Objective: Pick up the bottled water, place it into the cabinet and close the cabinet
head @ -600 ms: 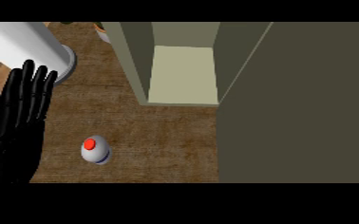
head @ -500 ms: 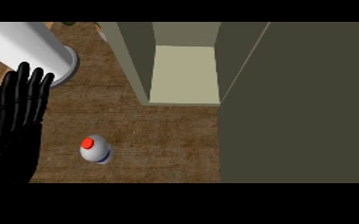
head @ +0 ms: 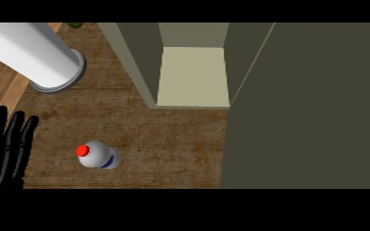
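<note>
Brown wood grain covers the table (head: 166, 142), and on it we see one cabinet (head: 192, 73) standing open, its pale inner floor bare. Its door (head: 296, 107) swings out to the right and fills that side of the view. One water bottle (head: 98, 155) with a red cap stands upright on the table, below and left of the cabinet, well apart from it. One white cylinder (head: 39, 54) lies at upper left. Our left hand (head: 13, 149) rests at the left edge, fingers straight, holding nothing, near the bottle without touching.
</note>
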